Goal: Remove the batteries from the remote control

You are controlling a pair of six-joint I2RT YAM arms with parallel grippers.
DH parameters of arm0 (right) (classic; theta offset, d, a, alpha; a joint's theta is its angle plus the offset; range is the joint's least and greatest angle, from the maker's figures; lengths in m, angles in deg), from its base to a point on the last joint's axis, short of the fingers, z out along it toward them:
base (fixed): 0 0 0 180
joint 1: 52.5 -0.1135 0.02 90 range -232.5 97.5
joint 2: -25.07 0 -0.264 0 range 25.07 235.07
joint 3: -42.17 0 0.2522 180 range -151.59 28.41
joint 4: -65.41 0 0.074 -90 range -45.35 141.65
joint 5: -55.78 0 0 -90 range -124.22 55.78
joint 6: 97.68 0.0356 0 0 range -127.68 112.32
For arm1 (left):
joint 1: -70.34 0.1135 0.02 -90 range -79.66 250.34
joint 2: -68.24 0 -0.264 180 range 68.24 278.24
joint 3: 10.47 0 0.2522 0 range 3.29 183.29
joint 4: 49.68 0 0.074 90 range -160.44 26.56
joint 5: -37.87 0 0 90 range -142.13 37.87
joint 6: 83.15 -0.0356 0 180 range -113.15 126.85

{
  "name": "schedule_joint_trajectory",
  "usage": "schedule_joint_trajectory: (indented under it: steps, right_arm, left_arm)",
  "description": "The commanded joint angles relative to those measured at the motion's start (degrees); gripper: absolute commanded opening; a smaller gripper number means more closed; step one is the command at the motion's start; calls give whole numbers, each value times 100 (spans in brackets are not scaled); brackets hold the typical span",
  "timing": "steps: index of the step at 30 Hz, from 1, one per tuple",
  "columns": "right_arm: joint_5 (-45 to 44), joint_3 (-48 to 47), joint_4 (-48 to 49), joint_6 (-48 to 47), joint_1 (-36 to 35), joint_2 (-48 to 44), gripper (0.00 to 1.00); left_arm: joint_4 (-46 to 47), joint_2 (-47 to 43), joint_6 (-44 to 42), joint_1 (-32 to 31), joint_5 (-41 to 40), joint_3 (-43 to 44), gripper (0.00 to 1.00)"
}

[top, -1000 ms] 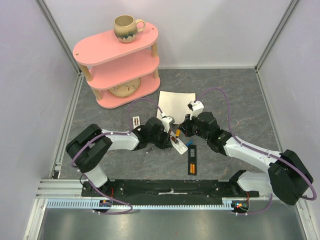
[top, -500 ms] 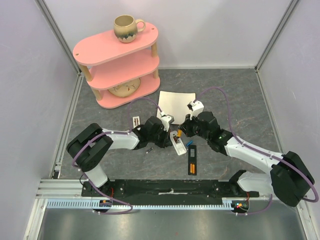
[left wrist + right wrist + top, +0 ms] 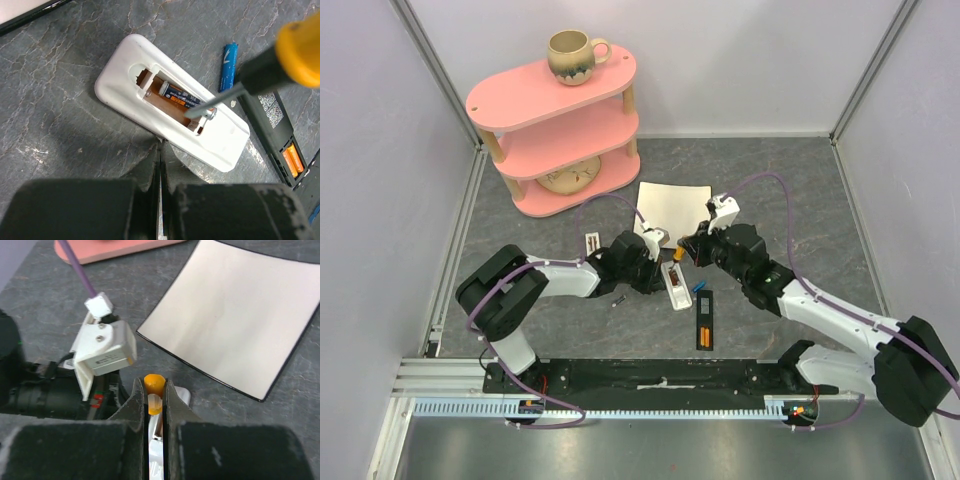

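The white remote (image 3: 125, 85) lies face down with its battery bay open; a dark blue battery (image 3: 177, 96) sits inside. My right gripper (image 3: 154, 390) is shut on the orange-handled screwdriver (image 3: 300, 50), whose metal tip (image 3: 210, 102) hovers above the open bay. My left gripper (image 3: 161, 145) is shut, its tips touching the remote's near edge. A loose blue battery (image 3: 229, 66) lies on the floor beyond the remote. In the top view the remote (image 3: 674, 283) lies between the left gripper (image 3: 655, 268) and the right gripper (image 3: 692, 255).
A black remote (image 3: 705, 320) with orange batteries (image 3: 292, 159) lies to the right. A white sheet (image 3: 672, 205) lies behind the grippers. A pink three-tier shelf (image 3: 520, 95) with a mug (image 3: 572, 55) stands at the back left. A small card (image 3: 592, 243) lies left.
My right arm has shifted slightly up and to the right with the screwdriver. The left gripper stays against the white remote, which has turned slightly.
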Motion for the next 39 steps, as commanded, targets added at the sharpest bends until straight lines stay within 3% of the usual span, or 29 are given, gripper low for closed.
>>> schedule_joint_trajectory:
  steps: [1, 22, 39]
  right_arm:
    - [-603, -239, -119, -56, -13, 223, 0]
    - [-1219, -300, -269, -82, -285, 900, 0]
    - [-870, 913, 1339, 1377, -111, 487, 0]
  left_arm:
    - [-514, 314, -76, 34, -318, -91, 2]
    - [-374, 358, 12, 34, -134, -126, 2]
    - [-137, 323, 108, 25, -11, -249, 2]
